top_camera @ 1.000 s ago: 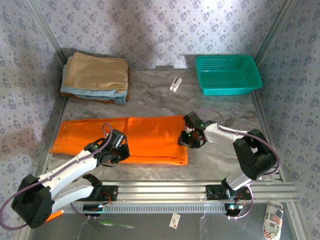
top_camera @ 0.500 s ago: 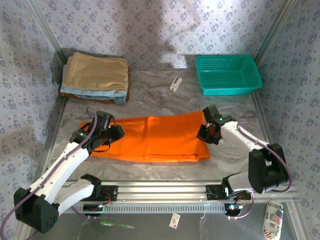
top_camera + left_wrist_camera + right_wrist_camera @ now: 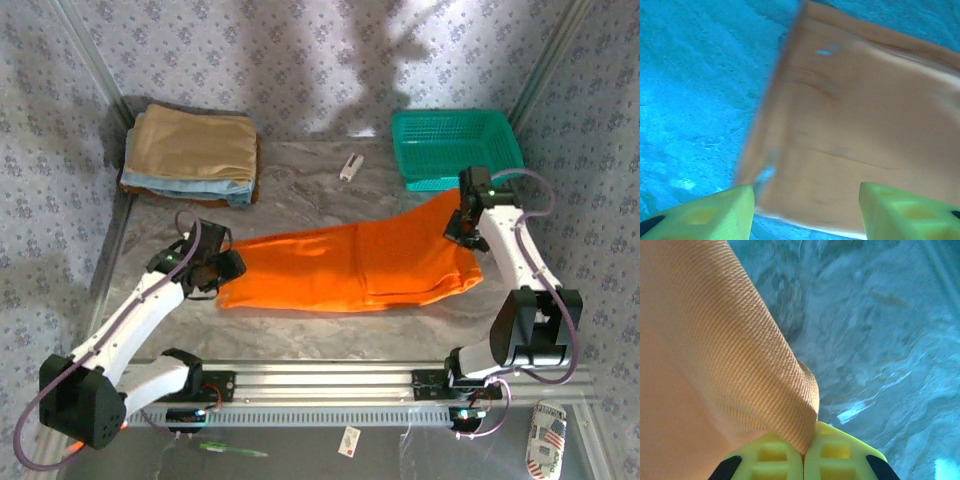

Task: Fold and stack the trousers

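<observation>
The trousers (image 3: 855, 125) look blurred in the left wrist view, cut off rightward.

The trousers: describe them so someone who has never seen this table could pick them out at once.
On the grey marbled table, look across the middle. The trousers lie there as one long strip, their right end pinched in the right gripper by the teal basket. They are bright orange and spread out; the folded cloths at the far left corner are tan and light blue.
</observation>
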Tool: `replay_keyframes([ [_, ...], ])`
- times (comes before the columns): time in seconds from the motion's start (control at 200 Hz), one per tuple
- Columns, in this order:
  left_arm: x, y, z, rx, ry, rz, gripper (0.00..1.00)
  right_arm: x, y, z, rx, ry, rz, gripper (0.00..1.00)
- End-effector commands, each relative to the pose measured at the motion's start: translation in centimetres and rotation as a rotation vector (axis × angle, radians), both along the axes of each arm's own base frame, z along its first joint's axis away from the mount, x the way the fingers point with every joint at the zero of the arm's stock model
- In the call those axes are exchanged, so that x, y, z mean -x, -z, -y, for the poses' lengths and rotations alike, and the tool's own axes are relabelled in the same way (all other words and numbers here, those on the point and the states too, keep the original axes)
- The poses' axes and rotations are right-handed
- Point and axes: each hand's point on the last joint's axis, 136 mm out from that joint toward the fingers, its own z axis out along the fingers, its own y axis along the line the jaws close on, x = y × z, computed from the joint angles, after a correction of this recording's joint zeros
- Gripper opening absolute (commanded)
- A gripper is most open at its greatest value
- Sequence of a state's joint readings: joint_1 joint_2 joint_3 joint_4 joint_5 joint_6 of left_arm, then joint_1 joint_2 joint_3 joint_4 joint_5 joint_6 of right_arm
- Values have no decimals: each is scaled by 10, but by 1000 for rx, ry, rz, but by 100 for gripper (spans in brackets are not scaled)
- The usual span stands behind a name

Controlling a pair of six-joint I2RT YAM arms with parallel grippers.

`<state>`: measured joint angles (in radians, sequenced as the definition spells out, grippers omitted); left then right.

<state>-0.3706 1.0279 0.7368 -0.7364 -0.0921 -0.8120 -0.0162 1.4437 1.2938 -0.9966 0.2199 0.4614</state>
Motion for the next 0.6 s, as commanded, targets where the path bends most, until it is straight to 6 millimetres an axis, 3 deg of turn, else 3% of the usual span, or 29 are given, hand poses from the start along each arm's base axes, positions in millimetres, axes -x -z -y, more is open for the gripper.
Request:
replay_keyframes([
  [0.0, 12, 18, -8, -21, -22, -33, 53, -4, -14, -21, -20, -94, 9, 0],
  [0.13, 17, 42, -5, -2, -21, -71, 40, -7, -36, -67, -71, -203, 71, 0],
  [0.395, 13, 69, 7, 31, 13, -110, 17, 5, -91, -196, -227, -452, 211, 0],
  [0.595, 11, 83, 17, 42, 65, -137, 10, 18, -107, -291, -359, -572, 251, 0],
])
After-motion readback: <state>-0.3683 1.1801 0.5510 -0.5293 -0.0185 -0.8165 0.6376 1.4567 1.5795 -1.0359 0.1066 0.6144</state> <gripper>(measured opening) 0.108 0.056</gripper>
